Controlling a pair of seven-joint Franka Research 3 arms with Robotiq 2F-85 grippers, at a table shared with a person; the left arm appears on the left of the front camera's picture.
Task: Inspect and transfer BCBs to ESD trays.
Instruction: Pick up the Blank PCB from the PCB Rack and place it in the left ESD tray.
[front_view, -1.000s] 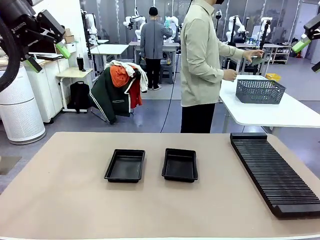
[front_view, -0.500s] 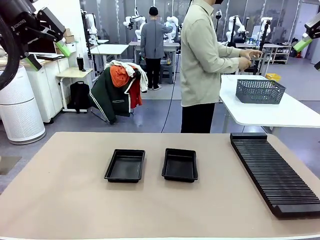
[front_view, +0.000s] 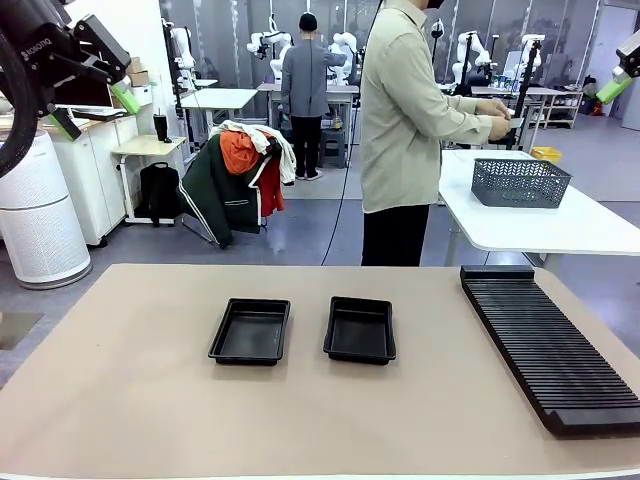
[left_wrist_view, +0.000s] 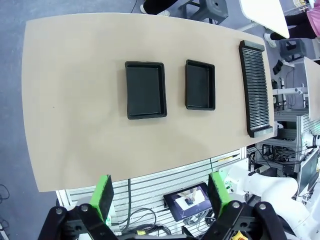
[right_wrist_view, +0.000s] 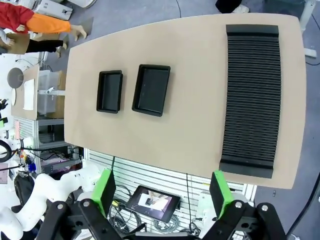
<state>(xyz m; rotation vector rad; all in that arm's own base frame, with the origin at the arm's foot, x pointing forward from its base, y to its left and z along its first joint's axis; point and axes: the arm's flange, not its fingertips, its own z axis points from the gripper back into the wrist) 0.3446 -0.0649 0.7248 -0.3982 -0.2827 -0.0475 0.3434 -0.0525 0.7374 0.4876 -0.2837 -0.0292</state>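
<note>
Fingers spread wide and empty, the left gripper and right gripper hang high in the front view, each wrist view looks down on both bare ESD trays mid-table, so I'd say transfer hasn't started and the BCBs must be fetched first.

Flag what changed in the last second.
The person's hands drew together near the grey mesh basket. The right gripper edged slightly rightward. The left gripper, the two shallow black plastic trays and the long black ribbed rack stayed put; both grippers open.
</note>
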